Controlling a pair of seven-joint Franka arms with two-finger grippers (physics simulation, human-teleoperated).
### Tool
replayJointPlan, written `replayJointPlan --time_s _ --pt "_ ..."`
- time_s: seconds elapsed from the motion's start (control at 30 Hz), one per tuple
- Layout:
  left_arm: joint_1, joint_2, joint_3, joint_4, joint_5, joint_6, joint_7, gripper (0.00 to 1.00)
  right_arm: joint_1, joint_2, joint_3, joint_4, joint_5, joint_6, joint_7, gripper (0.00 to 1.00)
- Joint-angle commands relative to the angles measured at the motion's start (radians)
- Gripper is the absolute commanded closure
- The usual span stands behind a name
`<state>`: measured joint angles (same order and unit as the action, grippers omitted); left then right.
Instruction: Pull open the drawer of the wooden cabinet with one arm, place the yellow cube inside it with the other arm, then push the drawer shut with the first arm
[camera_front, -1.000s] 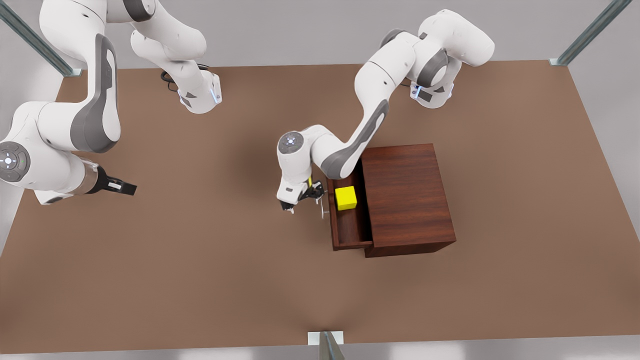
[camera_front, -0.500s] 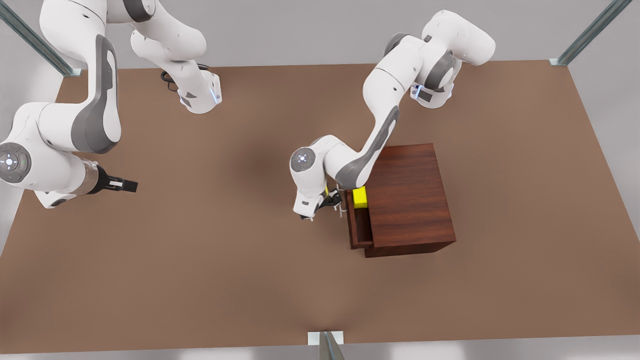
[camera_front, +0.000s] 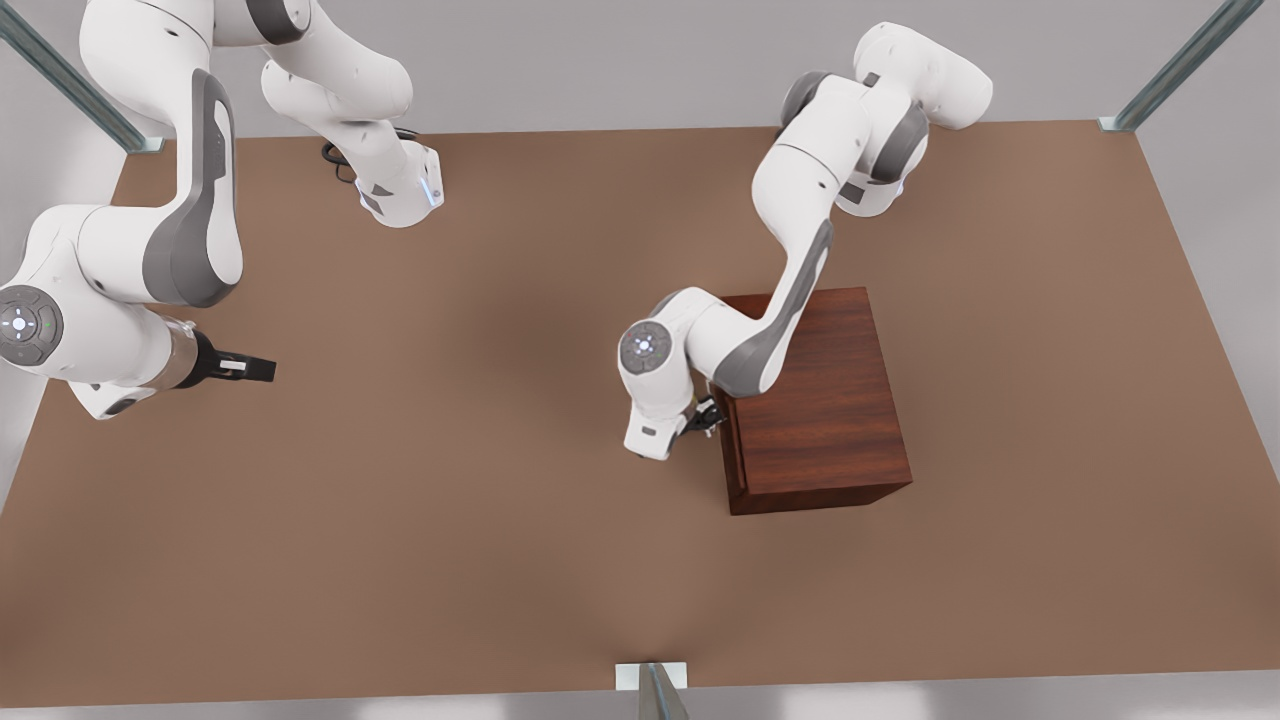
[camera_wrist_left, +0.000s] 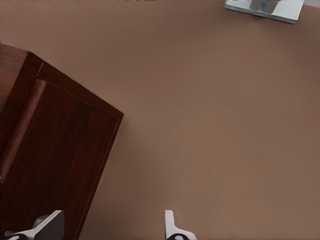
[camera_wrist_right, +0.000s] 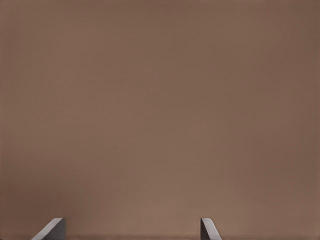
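The wooden cabinet (camera_front: 815, 400) looks like dark reddish-brown wood with clear grain and a slight satin sheen – its drawer (camera_wrist_left: 47, 165) front is the same stuff. The table (camera_front: 450, 560) is a flat matt brown, totally smooth, no texture. Both arms read as glossy white plastic with matt grey covers – and the corner posts (camera_front: 1180, 65) look like brushed metal.

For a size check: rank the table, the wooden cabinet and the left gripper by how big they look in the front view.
1. table
2. wooden cabinet
3. left gripper, at the cabinet's front, mostly hidden by its own arm, so its full extent is unsure.
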<state>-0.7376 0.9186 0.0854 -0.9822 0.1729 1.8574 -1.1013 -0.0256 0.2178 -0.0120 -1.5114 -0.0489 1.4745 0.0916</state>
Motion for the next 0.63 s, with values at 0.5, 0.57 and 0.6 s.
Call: replayJointPlan --time_s 0.5,0.57,0.6 --pt "0.547 -0.71 0.004 -0.441 -0.305 -0.236 1.178 0.0 0.013 0.011 0.0 0.0 0.0 -0.002 -0.027 0.0" --pt "0.538 -0.704 0.0 -0.44 -0.302 -0.237 1.176 0.0 0.013 0.012 0.0 0.0 0.0 -0.002 -0.027 0.0" --pt "0.537 -0.704 0.0 -0.44 -0.302 -0.239 1.176 0.0 0.013 0.012 0.0 0.0 0.0 -0.002 -0.027 0.0"
